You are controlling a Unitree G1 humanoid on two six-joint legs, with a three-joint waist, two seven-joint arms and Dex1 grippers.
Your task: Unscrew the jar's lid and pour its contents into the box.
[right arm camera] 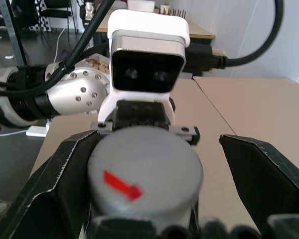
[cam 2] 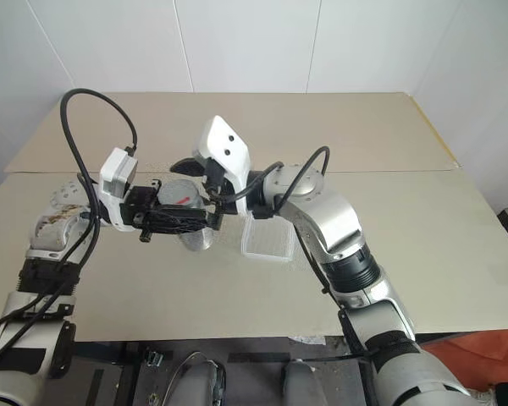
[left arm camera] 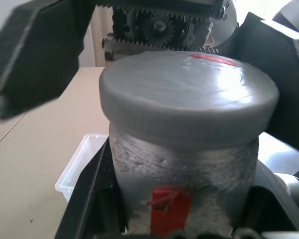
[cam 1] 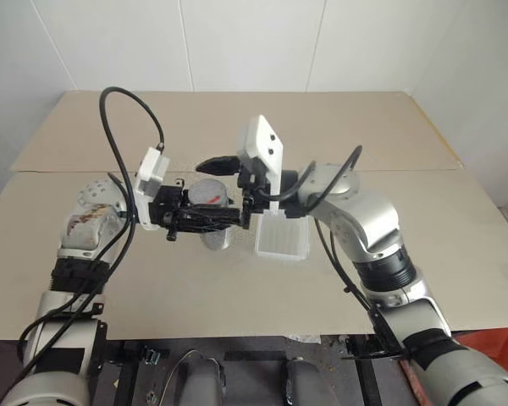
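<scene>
the two arms meet above the near part of the table (cam 1: 457, 254), and the left gripper (cam 1: 205, 217) has its black fingers pinched tight around the body of the jar (left arm camera: 182, 174), holding it upright in the air with the red bit of its label facing the wrist. the lid (right arm camera: 144, 172) sits fully on the neck, grey with a red streak across the top, so i'd say the unscrewing has not begun in any way that shows. the right gripper (right arm camera: 149, 174) comes in from the other side with its jaws spread wide, one finger on each side of the lid; one finger looks to be against the rim and the other stands clear of it, so it has no grip on it yet. just beyond and under the right wrist lies the box (cam 1: 282, 238), flat on the table and, as far as i can see, with nothing in it. so the lid must be gripped, turned off, and the jar tipped over the box: nearly all of the job is left. the head views show how close the box lies to the jar; the right wrist view shows the gap beside the lid; the left wrist view shows a corner of the box behind the jar. the contents cannot be made out through the cloudy wall.
</scene>
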